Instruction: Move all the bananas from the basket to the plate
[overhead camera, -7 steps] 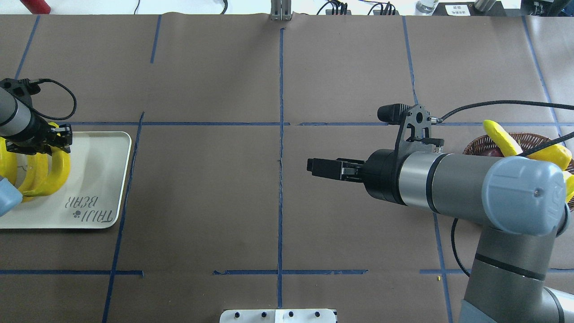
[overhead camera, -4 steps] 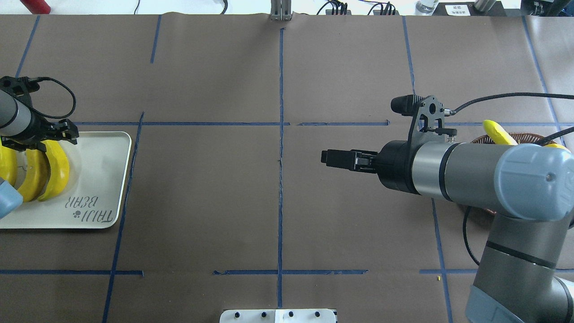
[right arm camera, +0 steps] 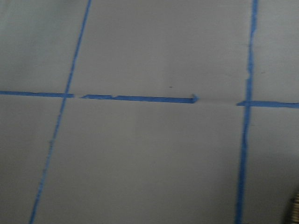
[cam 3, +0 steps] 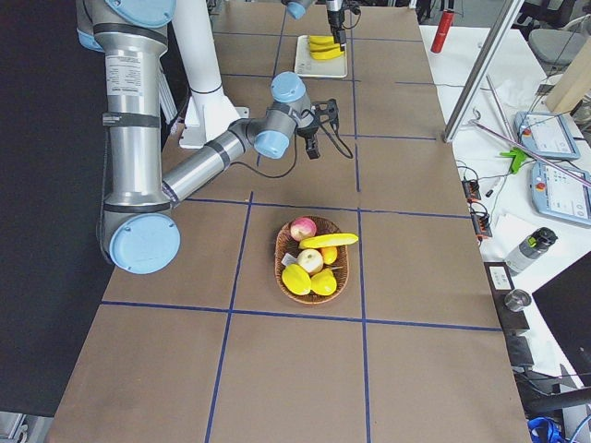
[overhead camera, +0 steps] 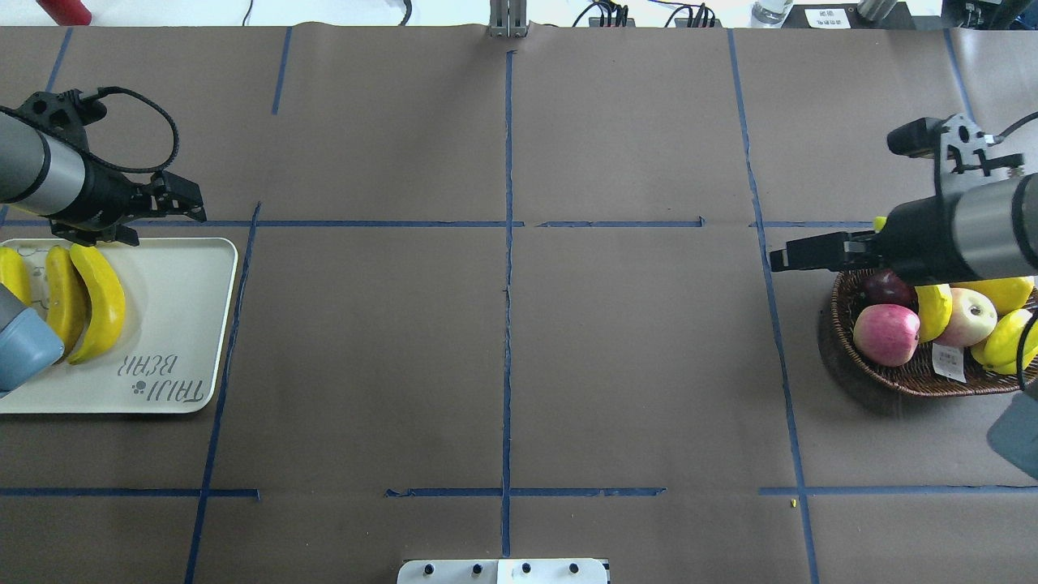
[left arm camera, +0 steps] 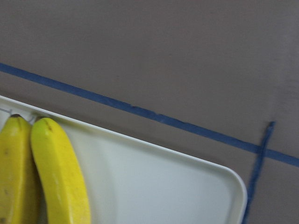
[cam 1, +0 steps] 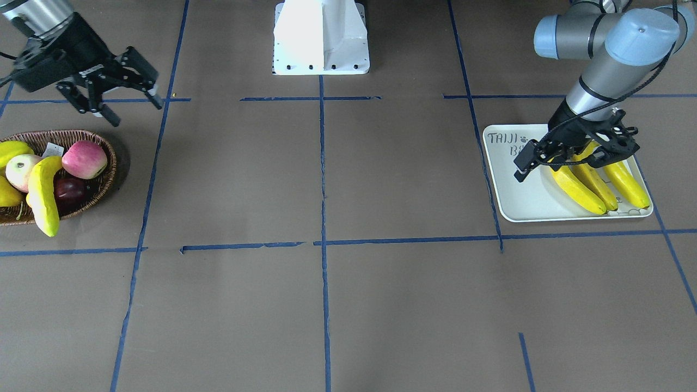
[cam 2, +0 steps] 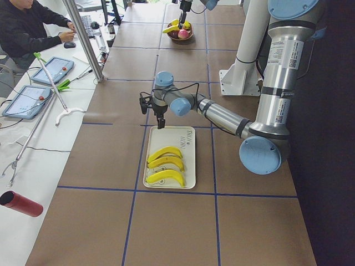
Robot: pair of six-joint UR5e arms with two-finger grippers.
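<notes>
Three bananas (overhead camera: pixel 109 304) lie parallel on the plate (overhead camera: pixel 178 308), long axes near-to-far. A fourth banana (cam 1: pixel 42 198) overhangs the basket's (cam 1: pixel 107 182) far rim. Left claw (cam 1: pixel 572 155) and right claw (cam 1: pixel 133 109) gape empty.

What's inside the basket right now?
In the basket: one long banana lying across the rim, a pink apple, a pale apple, a dark red apple and stubby yellow fruit. Whatever lies beneath them is covered.
</notes>
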